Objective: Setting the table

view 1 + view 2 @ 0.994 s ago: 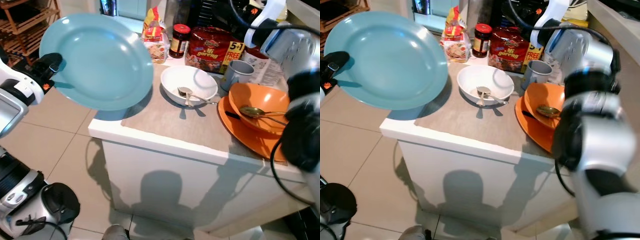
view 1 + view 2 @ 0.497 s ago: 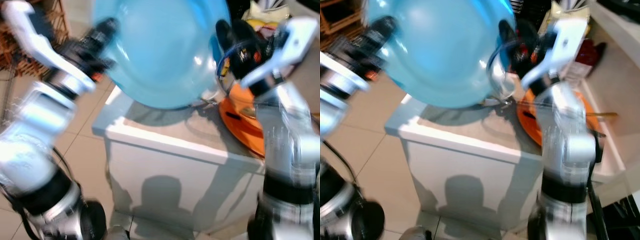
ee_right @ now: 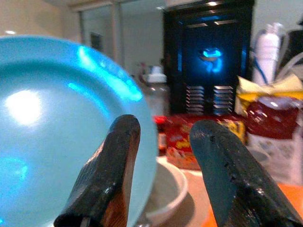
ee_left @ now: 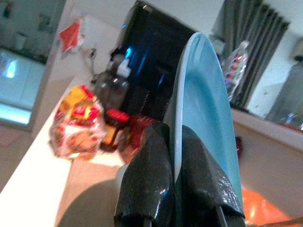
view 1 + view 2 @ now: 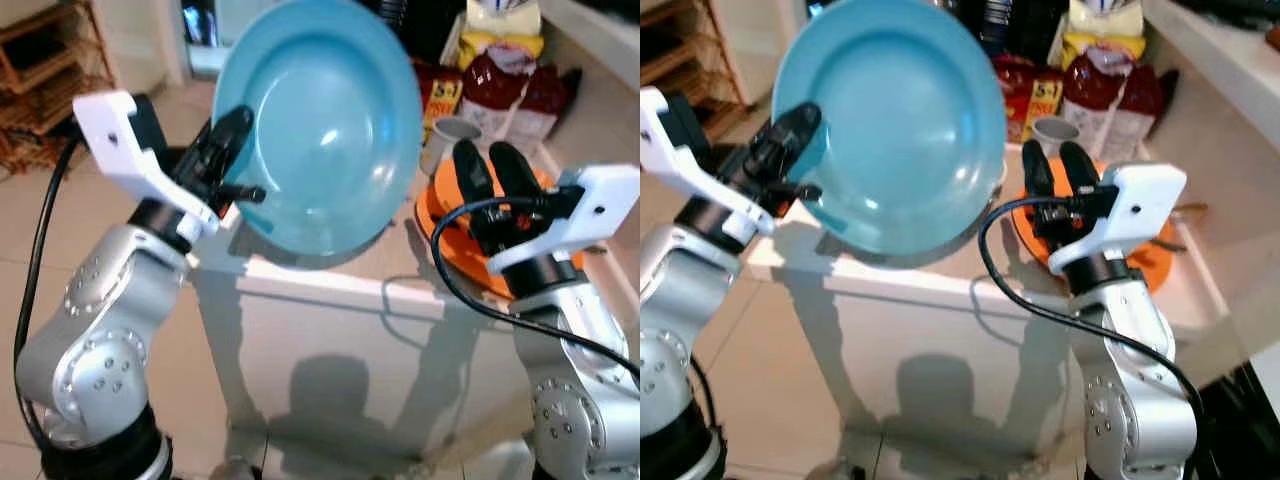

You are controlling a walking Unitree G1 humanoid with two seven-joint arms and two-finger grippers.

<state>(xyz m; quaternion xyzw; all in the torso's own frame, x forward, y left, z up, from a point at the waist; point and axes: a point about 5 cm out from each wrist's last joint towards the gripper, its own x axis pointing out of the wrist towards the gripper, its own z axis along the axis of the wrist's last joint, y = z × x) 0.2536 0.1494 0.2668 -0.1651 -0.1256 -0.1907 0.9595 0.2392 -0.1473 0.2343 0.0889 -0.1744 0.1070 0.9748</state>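
Up front, the left gripper (image 5: 232, 150) pinches the rim of a blue plate (image 5: 325, 125) between its 2 fingers, holding it tilted almost on edge above the counter (image 5: 330, 285). Just beside it, the right gripper (image 5: 492, 172) hangs with its fingers spread and nothing between them, over an orange bowl on an orange plate (image 5: 450, 245). Behind stand a mug (image 5: 450, 135) and food packets (image 5: 505, 85).

Left gripper (image 5: 228, 160) raised on a bent silver arm, fingers clamped together; right gripper (image 5: 492, 176) held forward at chest height, fingers parted.
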